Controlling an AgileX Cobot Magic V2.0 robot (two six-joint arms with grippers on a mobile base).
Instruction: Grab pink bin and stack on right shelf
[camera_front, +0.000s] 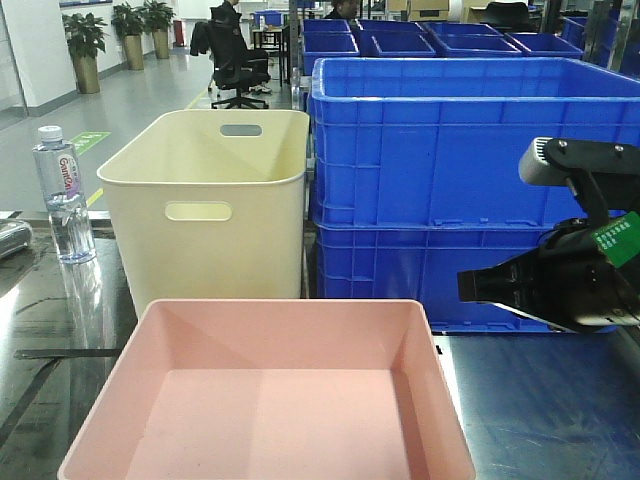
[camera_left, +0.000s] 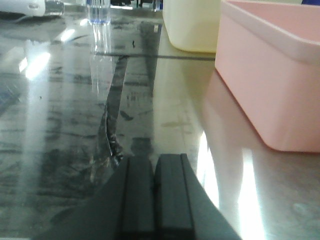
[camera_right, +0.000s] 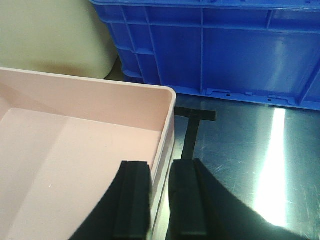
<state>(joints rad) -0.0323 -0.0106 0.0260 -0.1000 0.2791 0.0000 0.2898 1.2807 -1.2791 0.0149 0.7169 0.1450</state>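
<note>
The pink bin (camera_front: 270, 400) stands on the dark glossy right shelf (camera_front: 540, 420), close to me, and it is empty. In the right wrist view my right gripper (camera_right: 160, 167) is in the air, clear of the right wall of the pink bin (camera_right: 75, 150). The right arm (camera_front: 570, 285) shows at the right edge of the front view. My left gripper (camera_left: 153, 165) is shut on nothing, low over the shelf (camera_left: 75, 125), left of the pink bin (camera_left: 270, 75).
A tall cream bin (camera_front: 210, 210) stands just behind the pink bin. Stacked blue crates (camera_front: 470, 150) fill the back right. A water bottle (camera_front: 62, 195) stands at the left. Black tape strips (camera_right: 192, 130) lie on the shelf (camera_right: 240, 150).
</note>
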